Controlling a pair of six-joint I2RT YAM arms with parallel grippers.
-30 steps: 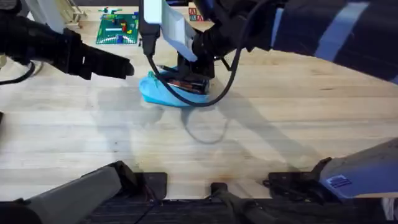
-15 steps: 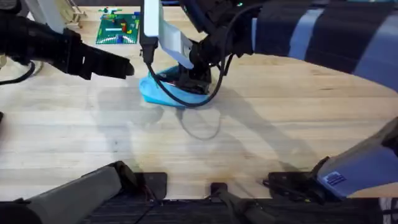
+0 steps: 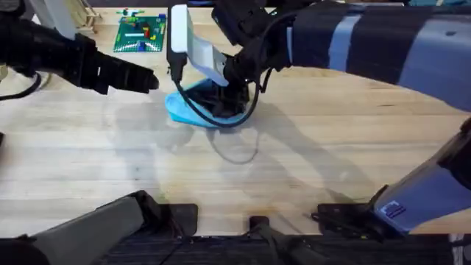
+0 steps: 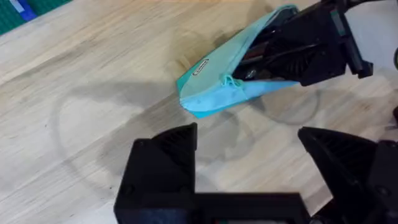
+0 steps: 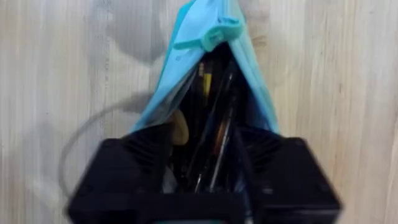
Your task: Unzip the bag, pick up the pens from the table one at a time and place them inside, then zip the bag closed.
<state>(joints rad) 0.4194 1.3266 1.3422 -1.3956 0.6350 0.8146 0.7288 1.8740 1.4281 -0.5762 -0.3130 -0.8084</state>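
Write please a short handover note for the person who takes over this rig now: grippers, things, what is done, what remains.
Left gripper: open, empty, hovering beside the soft light blue fabric zip pouch.
Right gripper: at the pouch's open mouth, fingers around dark slim pens inside; whether it grips one is unclear.
Pouch lies unzipped on the light wooden tabletop.
Done: unzipping; pens are going in.
Left: release, withdraw the right arm, zip the pouch closed.

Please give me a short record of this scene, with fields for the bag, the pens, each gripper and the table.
bag: light blue bag, unzipped, mouth open, lying on the table
pens: dark pens inside the bag's mouth
right gripper: right gripper at the bag's open mouth
left gripper: left gripper open, holding nothing, apart from the bag
table: light wooden table
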